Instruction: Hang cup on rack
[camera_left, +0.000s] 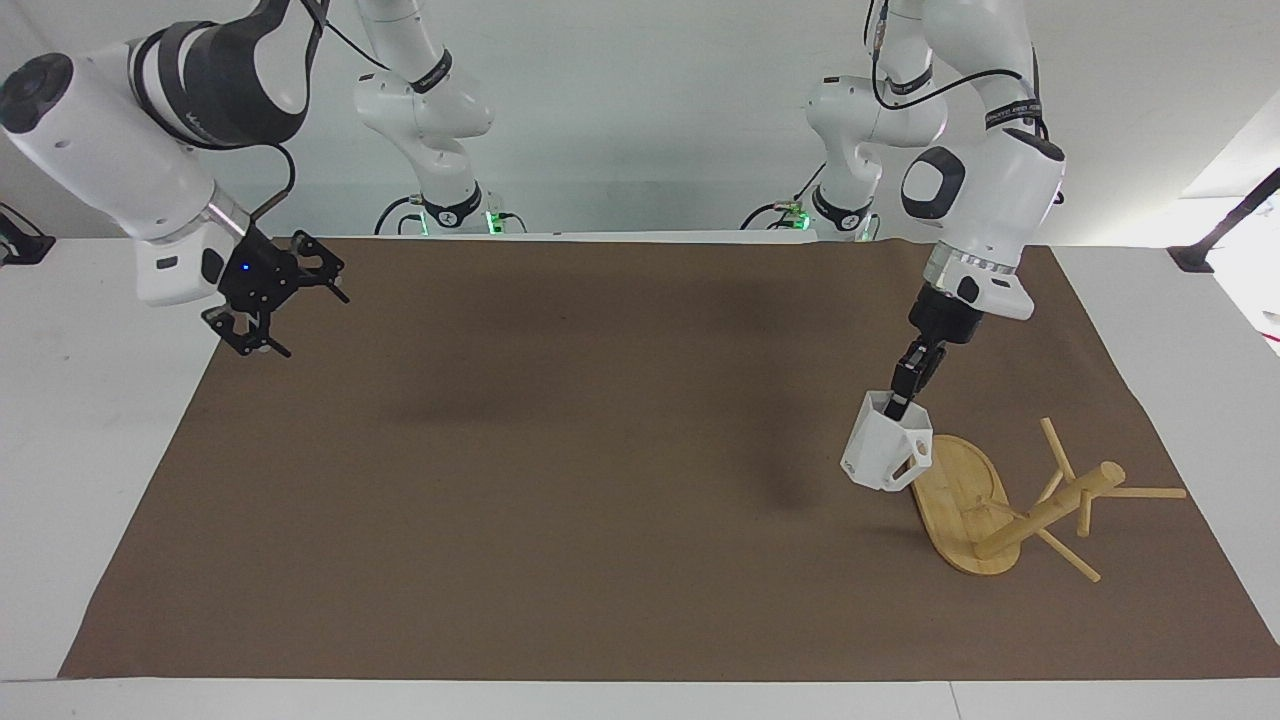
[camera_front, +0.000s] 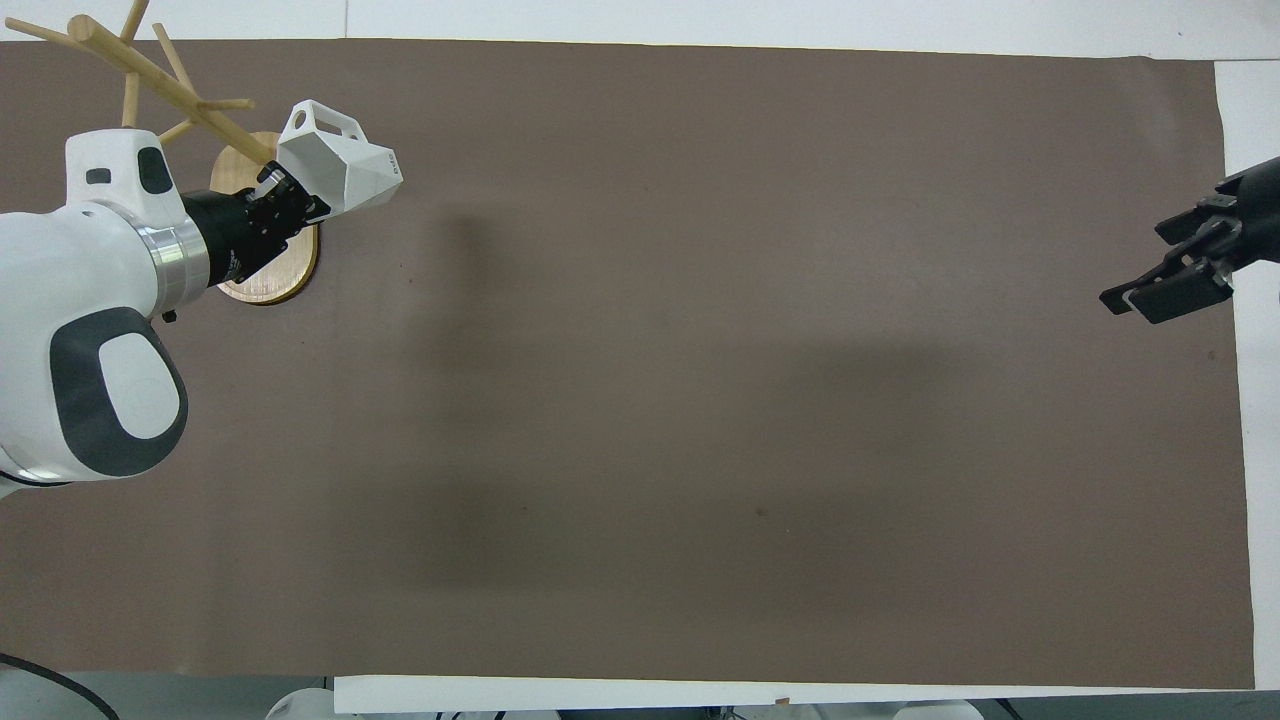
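Observation:
The white faceted cup hangs in my left gripper, which is shut on its rim and holds it in the air just over the edge of the rack's oval base. The bamboo rack stands upright at the left arm's end of the table, base flat on the mat, post and pegs above it. My right gripper is open and empty, raised over the mat's edge at the right arm's end.
A brown mat covers most of the white table. A black clamp sits at the table's corner on the left arm's end.

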